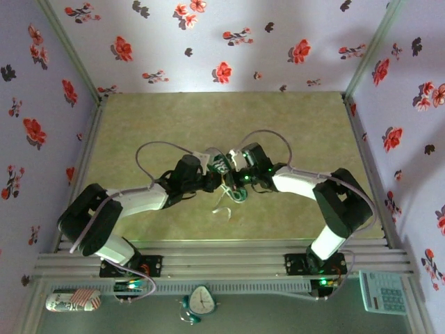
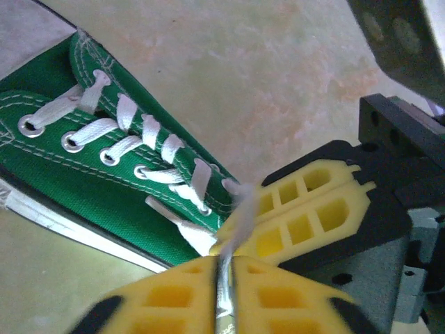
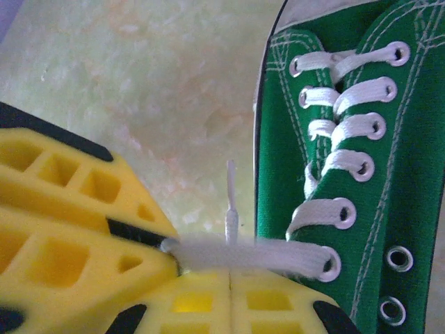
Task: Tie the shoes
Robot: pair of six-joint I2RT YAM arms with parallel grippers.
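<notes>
The green sneaker (image 2: 76, 198) with white laces lies on the mat, seen also in the right wrist view (image 3: 417, 202). Both arms meet over it at mid-table. My left gripper (image 2: 226, 271) has its yellow jaws a thin slit apart, with a white lace (image 2: 240, 209) pinched in the slit; that lace runs taut to the eyelet (image 3: 328, 264). My right gripper (image 3: 230, 275) is shut on another lace end, whose aglet (image 3: 231, 198) sticks up from between the tips. The right gripper's fingers (image 2: 306, 223) touch my left ones. From above, the two grippers (image 1: 215, 174) (image 1: 236, 170) hide most of the shoe.
A loose lace end (image 1: 222, 207) trails on the olive mat (image 1: 174, 125) toward the near edge. Floral walls close in the left, back and right. A metal rail (image 1: 222, 261) runs along the front, with a can (image 1: 69, 300), a clock (image 1: 201, 299) and a calculator (image 1: 382, 291) beyond it.
</notes>
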